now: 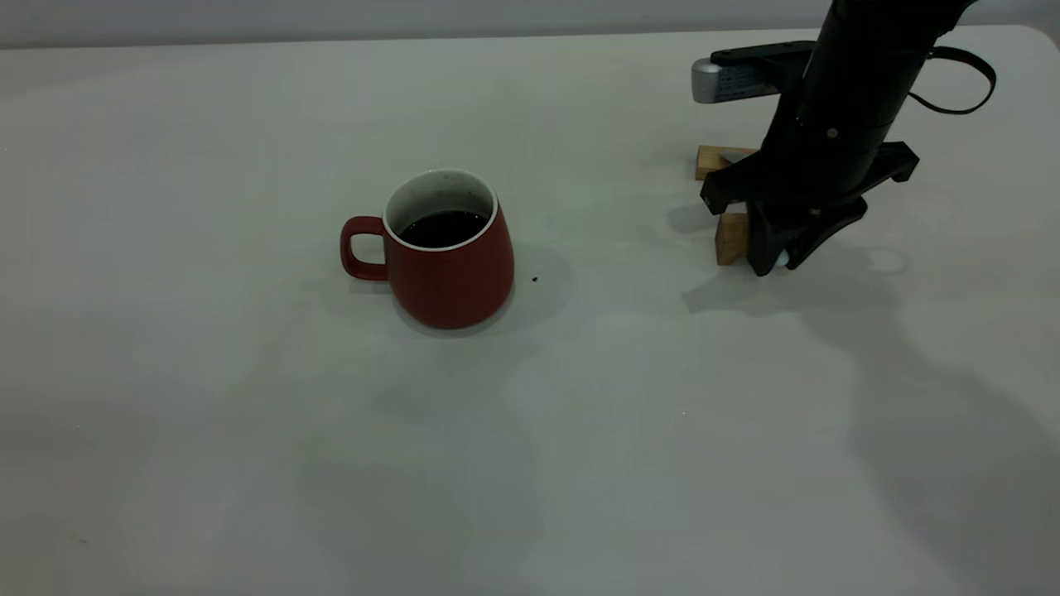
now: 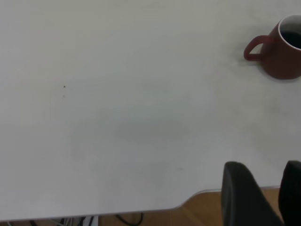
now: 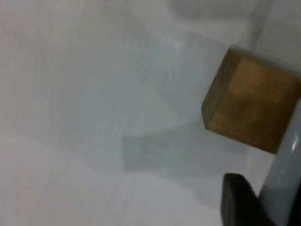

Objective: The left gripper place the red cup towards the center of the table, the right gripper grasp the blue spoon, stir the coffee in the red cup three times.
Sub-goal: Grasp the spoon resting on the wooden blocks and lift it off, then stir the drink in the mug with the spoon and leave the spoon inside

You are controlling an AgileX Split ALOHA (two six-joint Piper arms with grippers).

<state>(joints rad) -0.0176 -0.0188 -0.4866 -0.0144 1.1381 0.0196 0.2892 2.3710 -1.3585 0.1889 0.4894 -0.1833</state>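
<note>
The dark red ceramic cup [image 1: 451, 261], wider at the base with a white speckled rim and a loop handle turned toward the table's left edge, stands near the middle of the large plain off-white table [image 1: 248, 455], holding nearly black coffee [image 1: 443, 228] with a round, calm surface, so I judge the placing step finished and the spoon step in hand. My left gripper [image 2: 263, 197], two dark fingers on a black arm, is pulled back over the table's near edge by its rounded corner, well apart from the cup; its fingers stand a little apart with nothing between them. My right gripper [image 1: 774, 252], bulky and black with cables and a silvery metal part, is down toward the far right corner of the table, right at two small wooden blocks [image 1: 729, 199]. In my right wrist view a pale blue rounded handle, the blue spoon [image 3: 287, 188], lies just beside one dark finger and against a block, but I cannot tell whether my fingers have closed on it. Next I would need a firm pinch on that slim handle, a clean lift off the blocks, then a carry toward the table's centre to dip the bowl into the coffee without nudging the cup.
</note>
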